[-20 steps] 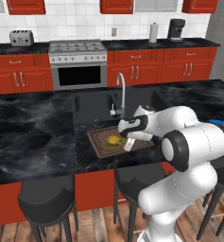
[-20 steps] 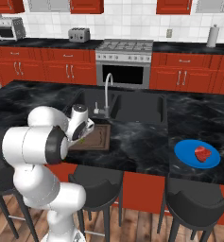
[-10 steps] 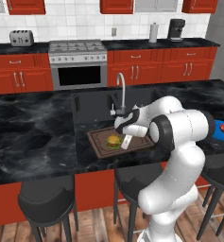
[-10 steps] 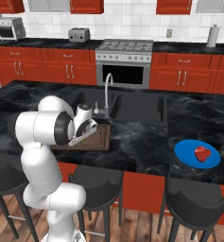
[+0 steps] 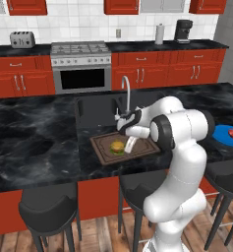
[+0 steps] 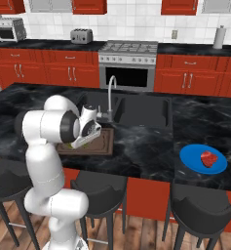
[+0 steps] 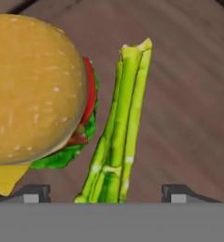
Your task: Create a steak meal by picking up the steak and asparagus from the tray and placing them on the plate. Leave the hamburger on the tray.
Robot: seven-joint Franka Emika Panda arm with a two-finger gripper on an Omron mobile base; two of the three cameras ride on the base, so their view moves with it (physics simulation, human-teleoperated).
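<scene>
Tray [image 7: 189, 94]: asparagus [image 7: 118, 132] between hand [image 7: 105, 193] fingertips

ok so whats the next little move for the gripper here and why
Probably go straight down and close on the asparagus. In the hand view the stalks lie between the two open fingertips, on the tray close beside the hamburger. The steak already sits on the plate, so the asparagus is what's left. Keep the descent centred so the fingers miss the burger.
</scene>
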